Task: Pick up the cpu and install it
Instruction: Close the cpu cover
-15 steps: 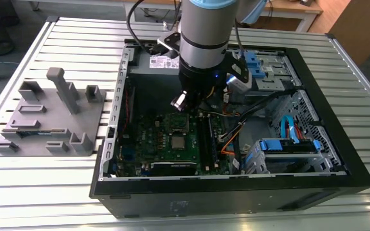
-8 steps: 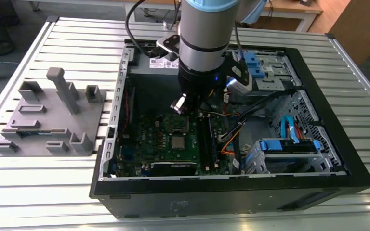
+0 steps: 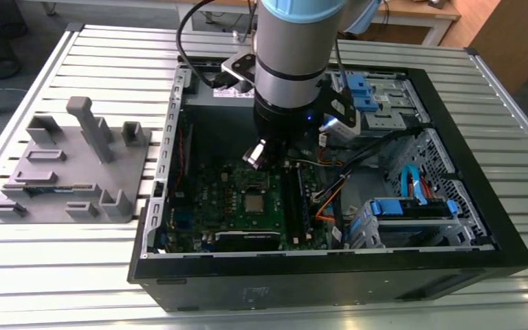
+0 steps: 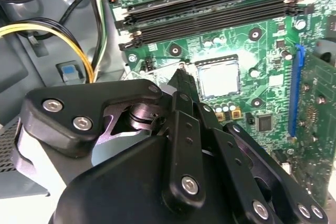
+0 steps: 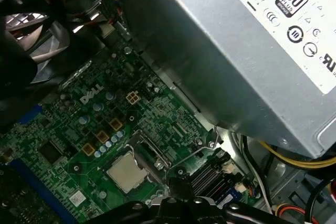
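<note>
The cpu (image 3: 256, 203) is a small silvery square lying flat in its socket on the green motherboard (image 3: 223, 206) inside the open computer case. It also shows in both wrist views (image 4: 218, 78) (image 5: 126, 172). My gripper (image 3: 266, 159) hangs inside the case, a little above the board and just beside the socket, toward the power supply. Its black fingers (image 4: 181, 77) come together to a narrow tip (image 5: 178, 181) near the socket's thin wire lever (image 5: 195, 150). The gripper is shut and holds nothing that I can see.
The grey power supply (image 5: 236, 51) with a white label rises close beside the arm. Black memory slots (image 4: 210, 17) run along one side of the socket, with yellow cables (image 4: 79, 45) nearby. On the exterior view's left, a grey parts holder (image 3: 71, 168) stands on the slatted table.
</note>
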{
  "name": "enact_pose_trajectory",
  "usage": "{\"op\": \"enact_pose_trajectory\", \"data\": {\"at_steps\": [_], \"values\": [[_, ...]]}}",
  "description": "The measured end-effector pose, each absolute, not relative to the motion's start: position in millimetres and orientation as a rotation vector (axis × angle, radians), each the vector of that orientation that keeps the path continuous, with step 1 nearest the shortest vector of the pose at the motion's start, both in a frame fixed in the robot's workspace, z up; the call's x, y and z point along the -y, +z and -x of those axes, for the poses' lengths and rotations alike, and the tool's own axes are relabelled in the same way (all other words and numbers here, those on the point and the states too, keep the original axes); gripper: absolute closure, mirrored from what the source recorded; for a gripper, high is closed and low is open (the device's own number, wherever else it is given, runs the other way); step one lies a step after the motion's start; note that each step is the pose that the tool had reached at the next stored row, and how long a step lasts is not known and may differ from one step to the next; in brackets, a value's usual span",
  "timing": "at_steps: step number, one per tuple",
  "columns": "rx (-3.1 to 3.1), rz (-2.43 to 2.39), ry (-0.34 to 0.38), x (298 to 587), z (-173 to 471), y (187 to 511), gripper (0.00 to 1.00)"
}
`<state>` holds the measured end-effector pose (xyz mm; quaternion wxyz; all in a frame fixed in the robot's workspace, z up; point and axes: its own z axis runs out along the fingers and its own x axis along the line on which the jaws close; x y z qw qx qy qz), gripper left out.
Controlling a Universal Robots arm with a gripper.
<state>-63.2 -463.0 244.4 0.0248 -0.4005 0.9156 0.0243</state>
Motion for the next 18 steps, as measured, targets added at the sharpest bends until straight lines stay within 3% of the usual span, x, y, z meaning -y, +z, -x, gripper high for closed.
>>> {"op": "enact_pose_trajectory", "data": {"at_steps": [18], "values": [[-2.823,1.259,0.075,474.1,64.1,244.5,0.89]]}}
